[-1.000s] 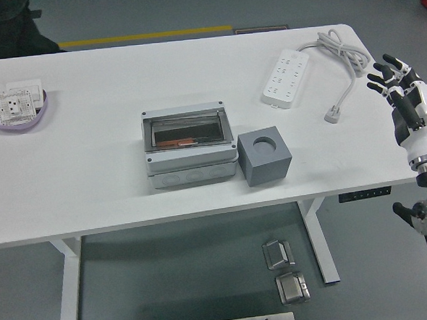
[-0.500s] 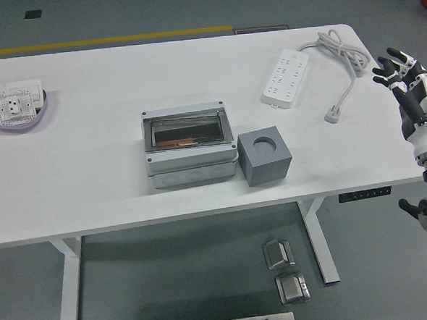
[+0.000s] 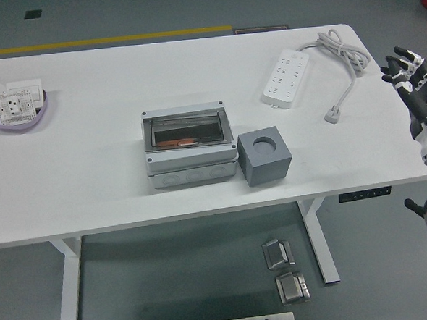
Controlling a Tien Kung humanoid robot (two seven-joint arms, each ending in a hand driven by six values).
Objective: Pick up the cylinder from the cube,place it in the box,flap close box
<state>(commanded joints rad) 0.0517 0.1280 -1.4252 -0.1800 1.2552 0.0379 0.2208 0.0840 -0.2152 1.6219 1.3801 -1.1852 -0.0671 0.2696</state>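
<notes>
From the head view, the white table (image 3: 91, 182) fills most of the picture, and near its middle stands the grey box (image 3: 189, 145), its dark see-through flap lying flat across the top, so it looks closed. Through that flap an orange-brown piece (image 3: 178, 142) shows inside the box; this is likely the cylinder, though it is too small to tell for certain. Touching or just beside the box, at its 4 o'clock, sits the grey cube (image 3: 265, 155), whose round socket on top is empty, which fits a cylinder already lifted out of it. Judged from this, the picking, placing and closing all appear done. The right hand (image 3: 414, 82) is at 3 o'clock, off the table's right edge and well apart from the box, raised with the fingers (image 3: 401, 55) spread loosely and nothing in them; held out there it blocks nothing on the table. The left arm is not visible. Farther back at 1 o'clock lies a white power strip (image 3: 289, 78) with its cable looped toward the far corner, and at 10 o'clock a purple bowl (image 3: 16, 117) holds white wall sockets (image 3: 16, 104), both set clear of the working area around the box.
</notes>
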